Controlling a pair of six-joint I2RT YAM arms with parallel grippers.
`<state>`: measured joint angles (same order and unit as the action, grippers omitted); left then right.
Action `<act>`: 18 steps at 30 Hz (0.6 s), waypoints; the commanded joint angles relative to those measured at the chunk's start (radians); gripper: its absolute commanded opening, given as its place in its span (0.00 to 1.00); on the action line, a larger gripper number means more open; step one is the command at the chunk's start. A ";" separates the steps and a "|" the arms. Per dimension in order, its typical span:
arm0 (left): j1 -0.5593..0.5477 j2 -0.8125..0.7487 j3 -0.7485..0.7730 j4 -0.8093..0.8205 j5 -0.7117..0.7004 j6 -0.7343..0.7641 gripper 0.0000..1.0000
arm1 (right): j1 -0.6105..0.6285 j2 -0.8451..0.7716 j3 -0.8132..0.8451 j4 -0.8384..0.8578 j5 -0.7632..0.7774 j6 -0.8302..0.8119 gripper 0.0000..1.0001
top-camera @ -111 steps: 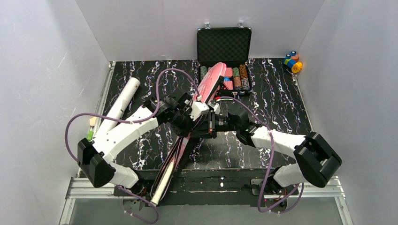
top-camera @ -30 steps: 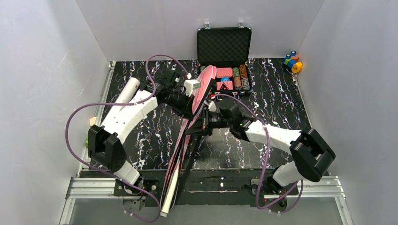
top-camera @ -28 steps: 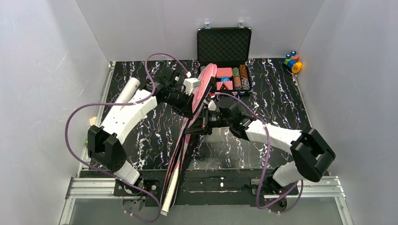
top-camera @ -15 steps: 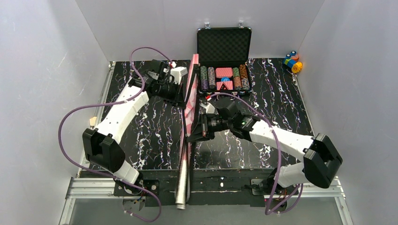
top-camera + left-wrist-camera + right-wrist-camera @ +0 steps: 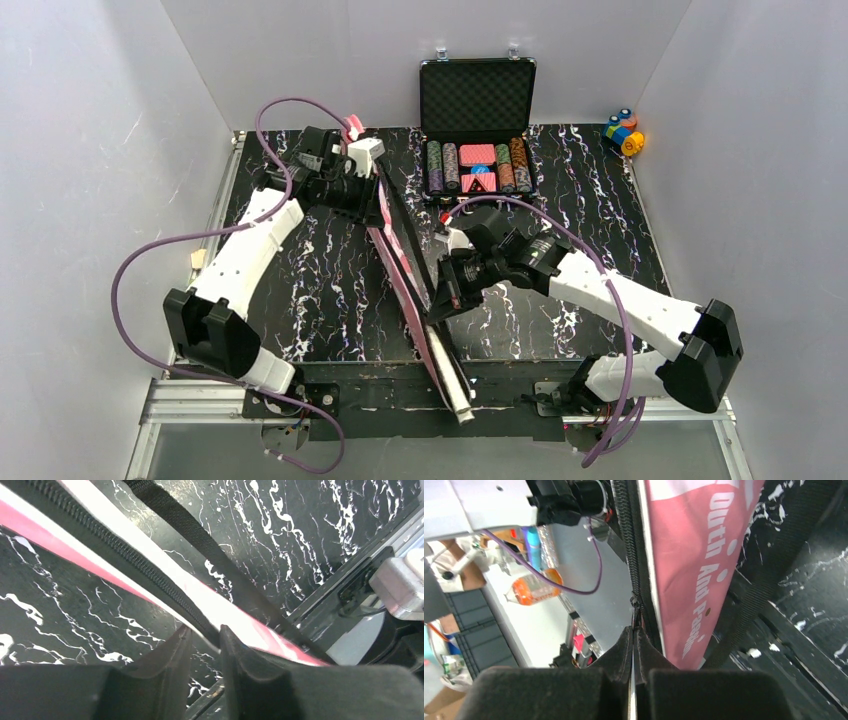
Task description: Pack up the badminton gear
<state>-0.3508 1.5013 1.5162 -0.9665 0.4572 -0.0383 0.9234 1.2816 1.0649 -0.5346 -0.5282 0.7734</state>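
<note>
The pink racket bag [image 5: 405, 265] stands on its edge, slanting from the back left toward the near edge, where a pale grip end [image 5: 458, 400] pokes out. My left gripper [image 5: 378, 195] is at the bag's far end. In the left wrist view the left gripper [image 5: 202, 630] has a narrow gap between its fingers, and the bag's [image 5: 165, 575] zipper edge lies just across the tips. My right gripper [image 5: 437, 305] is at the bag's middle. The right wrist view shows the right gripper [image 5: 633, 630] shut on the zipper pull [image 5: 634, 611] beside the pink panel [image 5: 694, 555].
An open black case [image 5: 478, 100] of poker chips stands at the back centre. Colourful toy blocks [image 5: 624, 130] sit in the back right corner. The bag's black strap [image 5: 200, 545] trails over the table. Grey walls close off three sides, and a metal rail [image 5: 520, 395] runs along the near edge.
The bag's near end swung from left to right of centre. My left arm drew back-left and its jaws parted slightly. My right gripper moved nearer the front edge, still shut.
</note>
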 commanded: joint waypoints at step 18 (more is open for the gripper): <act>-0.257 -0.534 -0.231 -0.010 0.162 0.866 0.98 | 0.012 -0.054 0.183 -0.356 0.043 -0.202 0.01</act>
<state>-0.4580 0.9260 1.3361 -0.9874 0.6518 0.6357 0.9260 1.2678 1.1664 -0.8593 -0.4637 0.5957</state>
